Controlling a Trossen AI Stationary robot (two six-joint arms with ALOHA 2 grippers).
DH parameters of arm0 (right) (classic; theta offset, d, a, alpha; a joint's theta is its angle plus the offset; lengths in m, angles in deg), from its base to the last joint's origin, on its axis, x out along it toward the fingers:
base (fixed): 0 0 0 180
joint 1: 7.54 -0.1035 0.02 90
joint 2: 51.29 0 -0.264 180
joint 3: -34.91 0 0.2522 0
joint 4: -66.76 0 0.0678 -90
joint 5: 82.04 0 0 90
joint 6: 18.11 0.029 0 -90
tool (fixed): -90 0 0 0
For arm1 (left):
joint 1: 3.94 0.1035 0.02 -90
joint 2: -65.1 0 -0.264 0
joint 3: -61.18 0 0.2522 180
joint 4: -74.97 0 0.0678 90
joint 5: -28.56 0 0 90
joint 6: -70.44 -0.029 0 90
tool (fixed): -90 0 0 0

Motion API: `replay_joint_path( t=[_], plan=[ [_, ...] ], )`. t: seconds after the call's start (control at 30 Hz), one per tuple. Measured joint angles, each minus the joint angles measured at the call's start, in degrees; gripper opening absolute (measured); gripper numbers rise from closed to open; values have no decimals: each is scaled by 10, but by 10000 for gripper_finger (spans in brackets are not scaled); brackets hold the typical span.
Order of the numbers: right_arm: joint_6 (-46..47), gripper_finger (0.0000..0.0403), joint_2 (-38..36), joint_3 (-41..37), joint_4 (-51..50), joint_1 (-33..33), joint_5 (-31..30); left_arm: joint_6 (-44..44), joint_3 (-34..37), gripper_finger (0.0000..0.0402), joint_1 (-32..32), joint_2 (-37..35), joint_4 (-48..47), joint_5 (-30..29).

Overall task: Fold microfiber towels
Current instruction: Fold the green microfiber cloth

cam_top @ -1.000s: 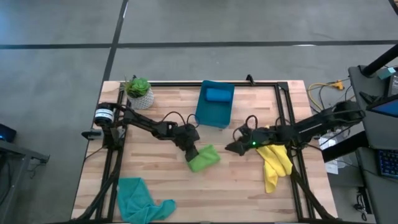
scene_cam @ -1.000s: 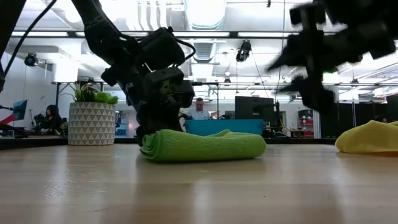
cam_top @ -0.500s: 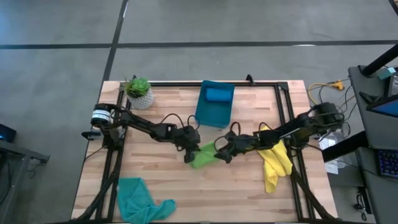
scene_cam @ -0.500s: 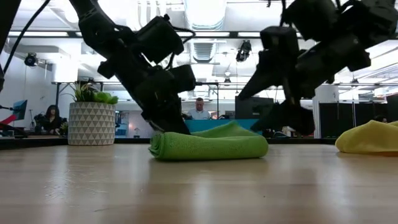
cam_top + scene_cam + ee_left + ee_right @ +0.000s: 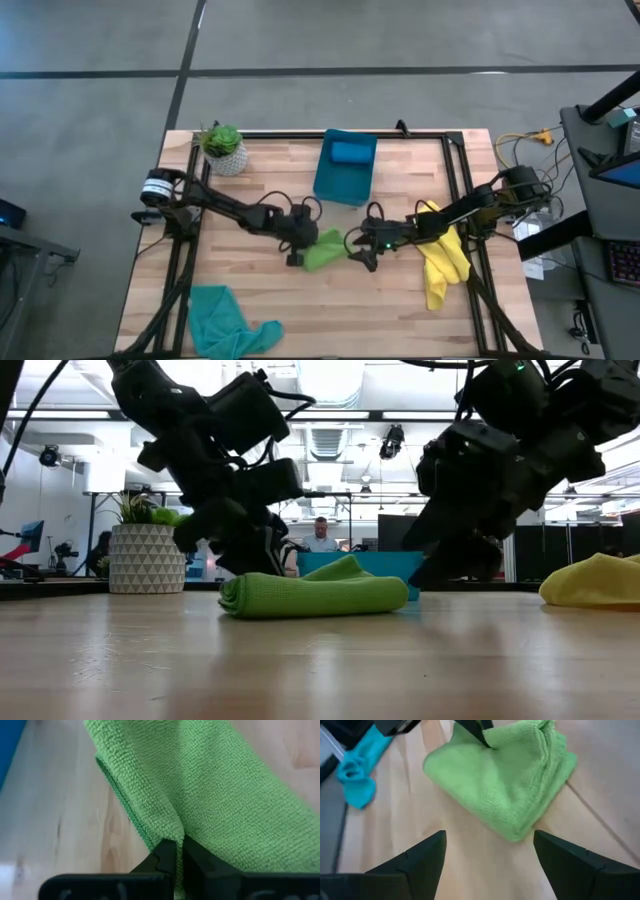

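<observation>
From above, the green towel [image 5: 322, 251] lay folded mid-table, its long axis running slantwise from the left gripper [image 5: 297, 247] up toward the right gripper [image 5: 360, 246]. The left fingers were clenched on the towel's near corner; the right fingers stood spread just beyond its far end, touching nothing that I could see. I counted four towels: the green one, a teal one [image 5: 226, 320] crumpled at the front left, a yellow one [image 5: 442, 262] under the right arm, and a blue one [image 5: 350, 152] in the bin [image 5: 343, 181]. One plant [image 5: 222, 146] stood at the back left corner. A second before, the right gripper had hung back by the yellow towel; it had since come in to the green one, which had shifted slightly leftward.

At table height, the green towel [image 5: 315, 593] lay as a flat roll, long axis across the view, the left gripper [image 5: 240, 550] at one end, the right gripper [image 5: 455, 555] past the other.

From the left wrist, the closed fingertips [image 5: 176, 854] pinched a fold of green towel [image 5: 220, 800].

From the right wrist, the two fingers [image 5: 425, 855] stood wide, the green towel [image 5: 507, 790] lying ahead between them, and the teal towel [image 5: 357, 770] well beyond.
</observation>
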Motion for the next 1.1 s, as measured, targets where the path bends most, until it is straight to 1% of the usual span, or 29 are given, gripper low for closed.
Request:
replay_joint_path(
  t=[0.07, 0.17, 0.27, 0.33, 0.4, 0.5, 0.7, 0.9, 1.03, 1.1],
  plan=[
    [-12, 294, 0, 1, 0, 0, -18, -9, -1, 0, -5, 0, 0, -22],
    [-19, 293, 2, 4, 0, 2, -35, -22, -5, 0, -14, -3, -11, -89],
    [-24, 295, 2, 4, 0, 3, -61, -79, -16, 0, -31, -3, -13, -174],
    [-36, 299, 2, 4, 0, 3, -86, -131, -25, 0, -43, -3, -10, -203],
    [-56, 301, 2, 4, 0, 6, -103, -179, -31, 0, -52, -1, -6, -205],
    [-82, 301, 2, 4, 0, 17, -109, -231, -31, 0, -63, 3, -8, -206],
    [-128, 301, 10, 4, -2, 30, -103, -290, -25, 0, -72, 3, -9, -234],
    [-146, 301, 47, 6, 24, 37, -54, -295, -23, 0, -72, 3, -6, -235],
    [-145, 301, 88, 27, 34, 46, -26, -296, -23, 0, -72, 3, -5, -235],
    [-130, 300, 107, 40, 41, 54, -18, -296, -23, 0, -72, 3, -5, -235]
  ],
)
